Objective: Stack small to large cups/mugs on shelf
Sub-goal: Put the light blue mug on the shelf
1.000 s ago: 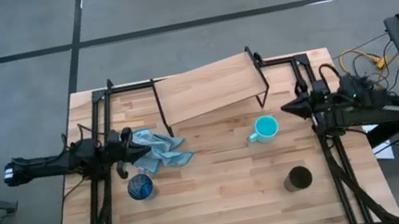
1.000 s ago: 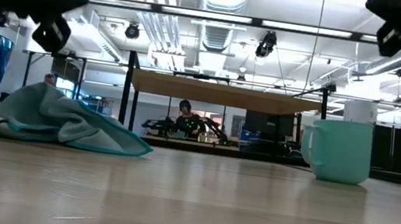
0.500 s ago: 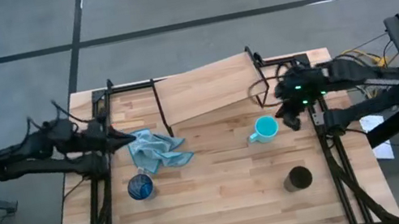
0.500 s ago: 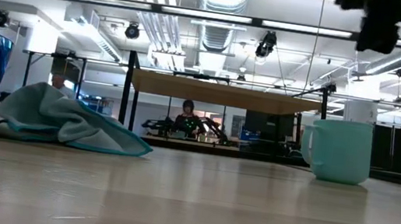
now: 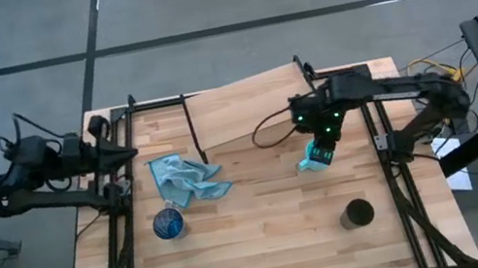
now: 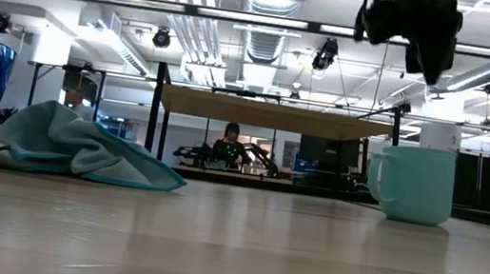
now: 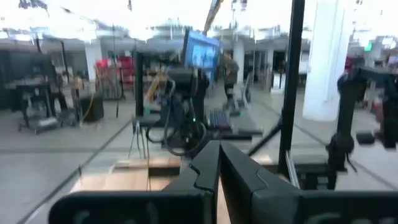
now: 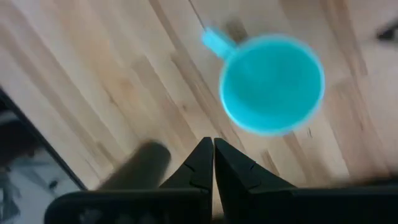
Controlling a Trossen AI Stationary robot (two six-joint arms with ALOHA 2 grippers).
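My right gripper [image 8: 213, 163], fingers pressed together, hangs above the teal handled ceramic mug [image 8: 271, 84]. My left gripper [image 7: 219, 167], also closed, waits at the table's left edge.

High view: I look straight down from above on the whole table [image 5: 267, 237] and both arms.
Low view: I sit at table-top height, facing level across the boards into the room; the teal mug [image 6: 414, 184] stands near, the shelf [image 6: 267, 114] farther back.
Left wrist view: I face out level toward the room.
Right wrist view: I look steeply down, close above the teal mug.
Shared: the mug shows in the high, low and right wrist views.
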